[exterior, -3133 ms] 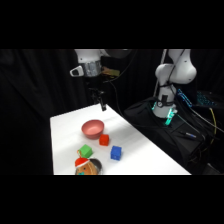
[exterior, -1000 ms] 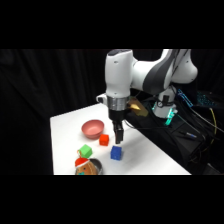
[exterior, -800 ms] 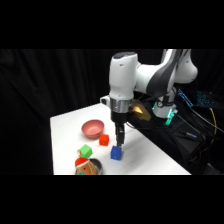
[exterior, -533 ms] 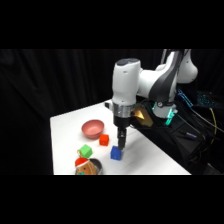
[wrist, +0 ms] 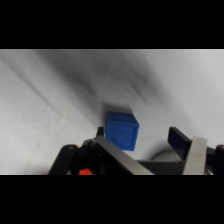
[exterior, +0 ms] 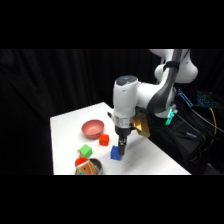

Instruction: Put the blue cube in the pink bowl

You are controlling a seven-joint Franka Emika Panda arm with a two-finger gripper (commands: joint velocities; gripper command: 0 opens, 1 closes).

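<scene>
The blue cube (exterior: 115, 154) rests on the white table (exterior: 150, 157) near its front edge. My gripper (exterior: 121, 147) has come down right over it, fingertips still above the cube. In the wrist view the blue cube (wrist: 121, 130) lies between my two fingers, close to the left finger (wrist: 117, 156) and with a clear gap to the right finger (wrist: 179, 140). The gripper (wrist: 142, 142) is open. The pink bowl (exterior: 92, 128) stands further back on the left with nothing visible in it.
A red cube (exterior: 104, 140) lies between the bowl and the blue cube. A green cube (exterior: 85, 150) sits left of the blue cube. A round dark and orange object (exterior: 88, 168) is at the table's front left corner. Cables and equipment lie right of the table.
The arm swung from above the pink bowl to the blue cube. Over the last second the gripper sank lower towards the cube. The cube has not moved.
</scene>
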